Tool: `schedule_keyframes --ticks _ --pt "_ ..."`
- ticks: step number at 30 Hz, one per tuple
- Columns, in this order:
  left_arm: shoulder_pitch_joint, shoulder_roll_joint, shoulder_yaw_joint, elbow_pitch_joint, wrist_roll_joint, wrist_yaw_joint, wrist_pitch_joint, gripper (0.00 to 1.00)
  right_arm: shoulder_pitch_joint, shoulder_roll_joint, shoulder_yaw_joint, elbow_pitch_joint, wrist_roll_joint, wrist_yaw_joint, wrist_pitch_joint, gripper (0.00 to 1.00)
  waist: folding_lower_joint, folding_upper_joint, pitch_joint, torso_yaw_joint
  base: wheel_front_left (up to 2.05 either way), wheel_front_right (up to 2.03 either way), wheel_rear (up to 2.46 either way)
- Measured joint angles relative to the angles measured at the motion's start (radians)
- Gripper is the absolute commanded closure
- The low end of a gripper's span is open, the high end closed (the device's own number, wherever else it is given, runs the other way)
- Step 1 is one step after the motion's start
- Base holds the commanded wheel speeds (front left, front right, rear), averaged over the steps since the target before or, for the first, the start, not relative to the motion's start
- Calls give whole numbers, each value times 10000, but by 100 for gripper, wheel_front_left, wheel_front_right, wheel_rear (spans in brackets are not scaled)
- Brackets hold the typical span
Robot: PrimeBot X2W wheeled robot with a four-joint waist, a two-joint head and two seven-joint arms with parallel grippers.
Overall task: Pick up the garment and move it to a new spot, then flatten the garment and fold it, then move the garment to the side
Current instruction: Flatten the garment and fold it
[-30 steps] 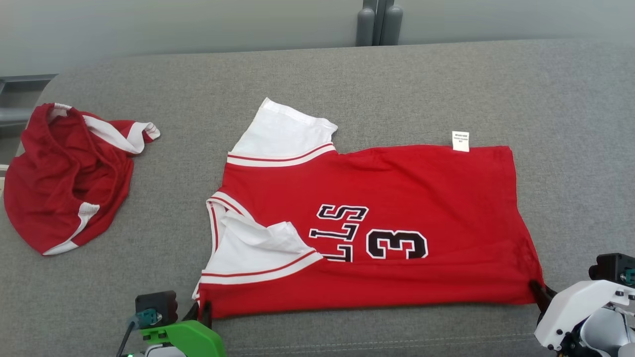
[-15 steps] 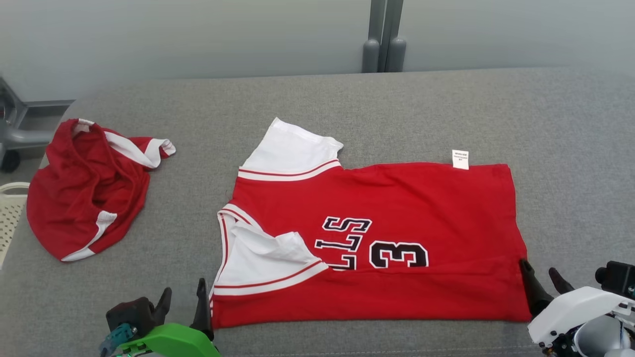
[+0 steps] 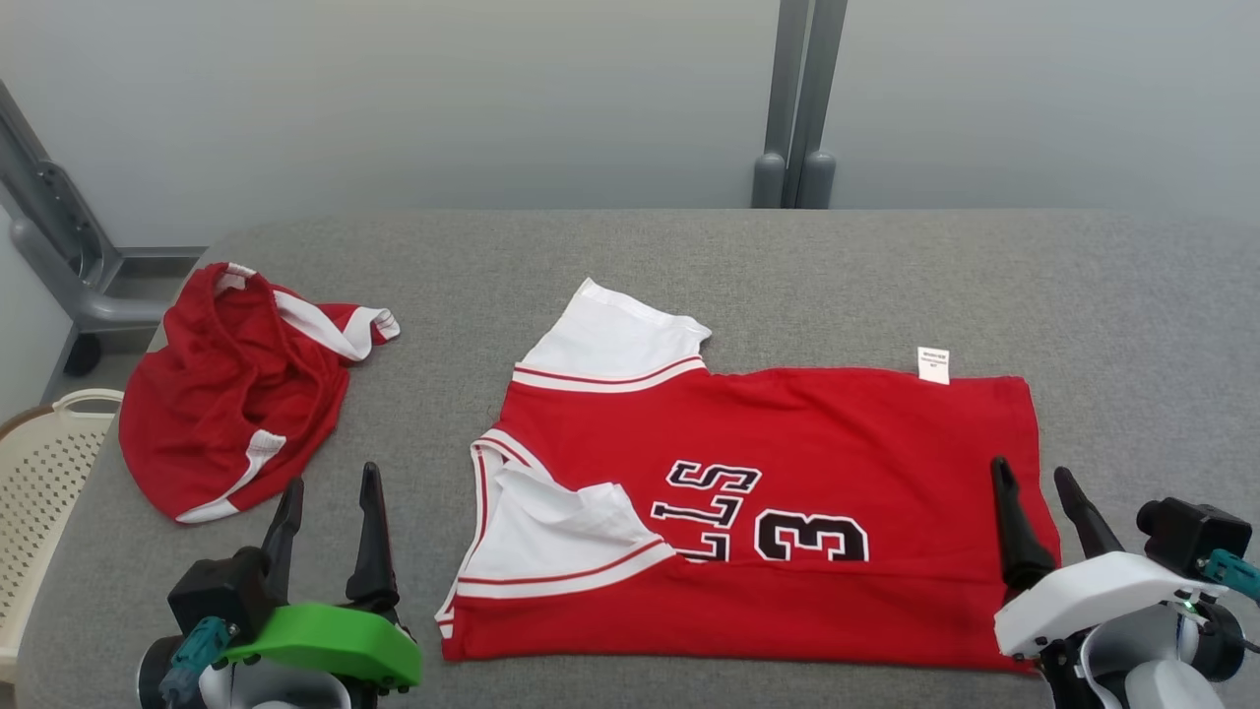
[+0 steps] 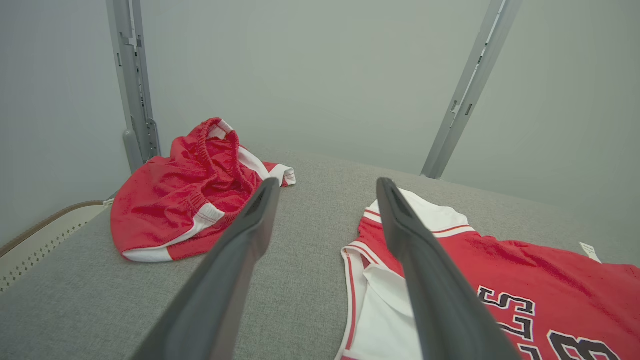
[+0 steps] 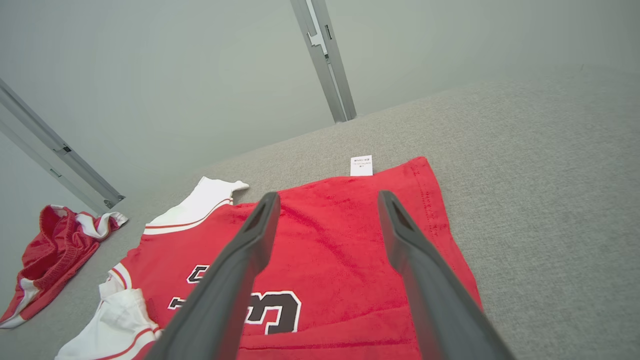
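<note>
The jersey (image 3: 837, 433) shows "3" and, seemingly, partly hidden "LLS".

Red jersey (image 3: 787, 443), folded, flat on table

You have two garments on the grey surface (image 3: 689, 256): one red jersey (image 3: 787, 433) and one crumpled red garment (image 3: 231, 414) with white trim. On the jersey you can count two white sleeves (image 3: 610, 340) and one white label (image 3: 933, 364). There is one pale basket (image 3: 39, 463). You have two tools, the left tool (image 3: 332, 476) and the right tool (image 3: 1031, 467), each with two dark fingers (image 3: 372, 532).
</note>
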State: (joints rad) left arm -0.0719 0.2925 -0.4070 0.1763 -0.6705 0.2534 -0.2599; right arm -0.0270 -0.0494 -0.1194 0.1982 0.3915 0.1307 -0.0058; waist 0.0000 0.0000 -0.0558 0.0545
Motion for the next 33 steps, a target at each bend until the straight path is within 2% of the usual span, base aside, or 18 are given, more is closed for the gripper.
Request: schedule_keyframes --ticks 7,9,15,21,24,33 --pt "259 -140 577 -280 1174 -644 -12 0 27 6 989 -59 -416 0 -1053 0 0 0 -271 101 0 0 0" --pt "480 -148 817 -341 1383 -988 -12 0 135 6 1421 -171 -744 0 -1361 0 0 0 -323 83 0 0 0" --pt "1046 -169 1267 -466 1735 -1446 -12 0 418 2 1676 -27 -1241 0 -1586 0 0 0 -368 2 0 0 0" --pt "1555 -69 1346 -132 2102 -1469 -12 0 580 -4 1532 188 -1833 0 -1687 0 0 0 -381 -93 0 0 0" --pt "1702 12 1310 138 2174 -1381 42 0 638 4 1536 238 -2619 0 -1739 0 0 0 -375 -133 0 0 0" --pt "1871 58 1281 355 1998 -1329 359 0 850 -8 1290 483 -3225 2 -1701 0 0 0 -318 -208 0 0 0"
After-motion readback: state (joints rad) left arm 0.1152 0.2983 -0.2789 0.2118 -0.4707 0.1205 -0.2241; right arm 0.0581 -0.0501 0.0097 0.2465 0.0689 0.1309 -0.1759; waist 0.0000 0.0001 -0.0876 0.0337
